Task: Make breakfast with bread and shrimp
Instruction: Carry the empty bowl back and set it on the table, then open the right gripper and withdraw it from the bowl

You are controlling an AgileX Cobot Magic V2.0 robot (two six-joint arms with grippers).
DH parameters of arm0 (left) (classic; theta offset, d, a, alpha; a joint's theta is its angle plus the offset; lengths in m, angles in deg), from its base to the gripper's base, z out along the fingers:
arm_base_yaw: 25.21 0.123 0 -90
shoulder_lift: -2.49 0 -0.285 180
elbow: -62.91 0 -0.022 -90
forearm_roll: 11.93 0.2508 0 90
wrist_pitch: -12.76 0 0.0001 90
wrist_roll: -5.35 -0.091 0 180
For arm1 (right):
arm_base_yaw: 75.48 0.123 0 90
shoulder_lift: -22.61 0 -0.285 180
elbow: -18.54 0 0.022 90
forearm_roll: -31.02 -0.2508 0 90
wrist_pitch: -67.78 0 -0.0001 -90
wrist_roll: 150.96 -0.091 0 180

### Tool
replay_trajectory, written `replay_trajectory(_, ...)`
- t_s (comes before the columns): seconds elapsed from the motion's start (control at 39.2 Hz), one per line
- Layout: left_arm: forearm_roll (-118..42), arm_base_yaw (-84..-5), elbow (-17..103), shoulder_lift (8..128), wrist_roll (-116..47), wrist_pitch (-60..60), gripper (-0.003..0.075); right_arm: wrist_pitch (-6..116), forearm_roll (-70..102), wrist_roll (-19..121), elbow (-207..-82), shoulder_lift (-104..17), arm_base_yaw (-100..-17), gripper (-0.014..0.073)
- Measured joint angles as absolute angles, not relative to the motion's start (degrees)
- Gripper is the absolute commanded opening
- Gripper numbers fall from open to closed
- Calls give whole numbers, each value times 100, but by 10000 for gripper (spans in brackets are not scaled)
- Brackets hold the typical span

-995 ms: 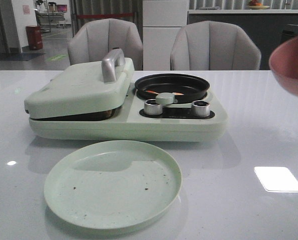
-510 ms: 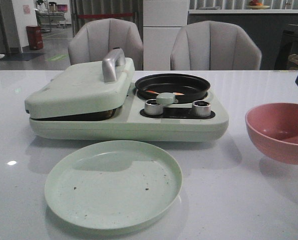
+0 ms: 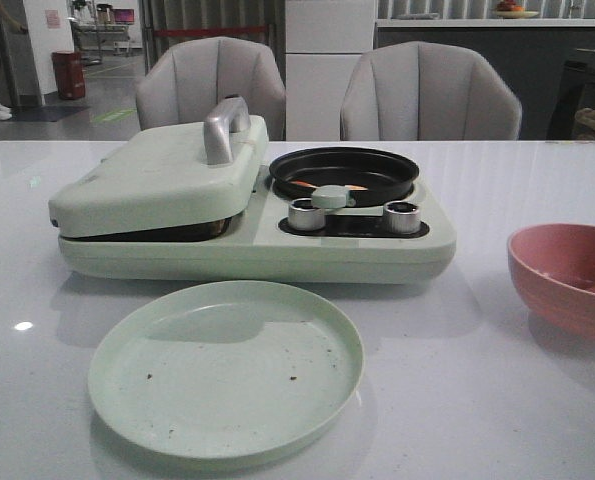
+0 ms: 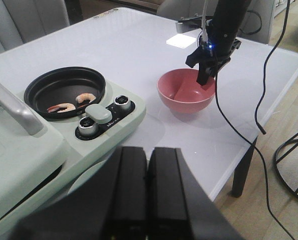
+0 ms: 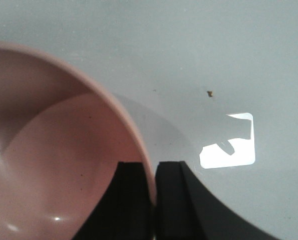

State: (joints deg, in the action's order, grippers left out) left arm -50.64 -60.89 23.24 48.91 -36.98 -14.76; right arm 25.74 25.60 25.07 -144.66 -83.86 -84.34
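Pink bowl (image 3: 569, 277) sat on the white table (image 3: 497, 400) at the robot's right, well apart from the green cooker (image 3: 252, 215). Right gripper (image 5: 152, 197) was open astride the bowl's rim, one finger inside the bowl and one outside; the left wrist view showed the same gripper (image 4: 207, 75) reaching down onto the far rim of the bowl (image 4: 185, 92). Left gripper (image 4: 147, 190) hung above the cooker's near edge, fingers slightly apart. Two shrimp (image 4: 72, 101) lay side by side in the round black pan (image 4: 64, 90) on the cooker's right half, just behind the two knobs (image 3: 352, 214); in the front view only orange slivers (image 3: 329, 186) showed. Cooker's lid (image 3: 162, 175) with its metal handle (image 3: 224, 128) was down over the left half. Bread was not visible anywhere. Empty green plate (image 3: 225, 367) with a few dark crumbs sat in front of the cooker.
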Motion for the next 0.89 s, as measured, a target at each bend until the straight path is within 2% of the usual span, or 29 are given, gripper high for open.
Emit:
replay_trajectory(0.18, -5064, -6089, 2324, 4891, -3698, -1476, 99, 2540, 2676, 2507, -14466, -8386, -8444, 467)
replay_trajectory(0.28, -5064, -6089, 2324, 4891, -3698, -1476, 99, 2538, 2737, 2507, -14466, -8386, -8444, 538)
replay_trajectory(0.41, -5064, -6089, 2324, 4891, -3698, -1476, 99, 2435, 2735, 2507, -14493, -8149, -8444, 544)
replay_trajectory(0.64, -5064, -6089, 2324, 4891, -3698, -1476, 99, 2226, 2762, 2521, -14608, -6946, -8418, 544)
replay_trajectory(0.89, -5064, -6089, 2324, 4891, -3698, -1476, 99, 1993, 2787, 2674, -14608, -5501, -7798, 544)
